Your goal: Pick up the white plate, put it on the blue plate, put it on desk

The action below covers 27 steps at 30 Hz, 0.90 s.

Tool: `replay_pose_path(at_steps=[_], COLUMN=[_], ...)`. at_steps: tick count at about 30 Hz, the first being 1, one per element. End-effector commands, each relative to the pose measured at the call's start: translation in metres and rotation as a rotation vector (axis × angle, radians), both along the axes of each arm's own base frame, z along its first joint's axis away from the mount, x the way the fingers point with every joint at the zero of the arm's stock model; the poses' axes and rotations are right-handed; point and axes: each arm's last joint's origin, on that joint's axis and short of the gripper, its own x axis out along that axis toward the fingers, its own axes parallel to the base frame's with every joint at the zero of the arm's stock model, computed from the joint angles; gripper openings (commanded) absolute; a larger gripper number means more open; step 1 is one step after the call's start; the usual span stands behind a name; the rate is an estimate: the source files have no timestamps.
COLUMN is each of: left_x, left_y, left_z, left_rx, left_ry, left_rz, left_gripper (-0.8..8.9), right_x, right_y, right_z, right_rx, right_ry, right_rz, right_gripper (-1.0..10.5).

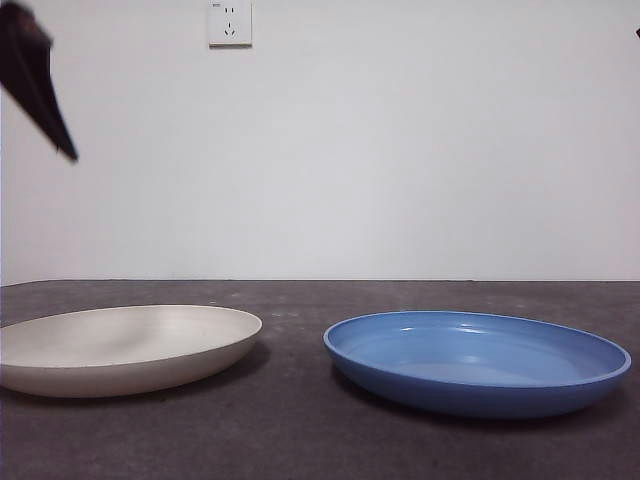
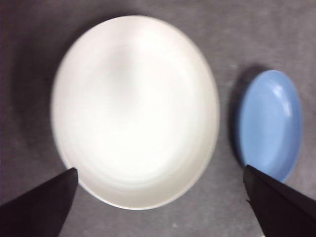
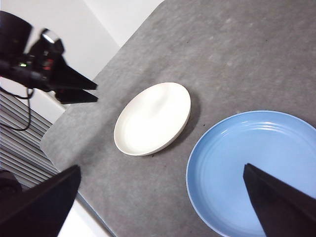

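Note:
The white plate (image 1: 120,345) lies on the desk (image 1: 300,440) at the left. The blue plate (image 1: 478,360) lies to its right, with a small gap between them. My left gripper (image 2: 160,169) is open and empty, high above the white plate (image 2: 136,111), with the blue plate (image 2: 270,123) off to one side. In the front view it shows as a black tip (image 1: 40,85) at the top left. My right gripper (image 3: 162,168) is open and empty, high above the blue plate (image 3: 256,168). The right wrist view also shows the white plate (image 3: 153,118) and the left arm's gripper (image 3: 74,86).
A white wall with a socket (image 1: 229,22) stands behind the desk. The right wrist view shows the desk's rounded edge (image 3: 64,123) beyond the white plate.

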Motion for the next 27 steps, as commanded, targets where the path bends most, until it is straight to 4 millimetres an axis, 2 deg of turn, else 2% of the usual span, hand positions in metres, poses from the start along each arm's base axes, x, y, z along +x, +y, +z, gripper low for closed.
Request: replay_pose_path(at_steps=[1, 6, 15, 27], left_x=[0.017, 0.035, 0.053, 0.063], left_y=[0.006, 0.012, 0.014, 0.014], left_z=[-0.012, -0.034, -0.06, -0.079], left_rx=[0.026, 0.027, 0.028, 0.025], left_ry=[0.014, 0.056, 0.08, 0.108], left_rz=[-0.009, 0.006, -0.002, -0.002], left_gripper=[6.12, 6.12, 6.12, 5.82], right_x=[-0.001, -0.001, -0.001, -0.001], right_y=[0.0, 0.0, 0.0, 0.0], right_z=[0.006, 0.005, 0.005, 0.005], right_rx=[0.011, 0.008, 0.005, -0.002], right_ry=[-0.008, 0.004, 0.003, 0.001], right_rz=[0.005, 0.004, -0.003, -0.019], right_gripper=[5.5, 5.5, 5.5, 5.5])
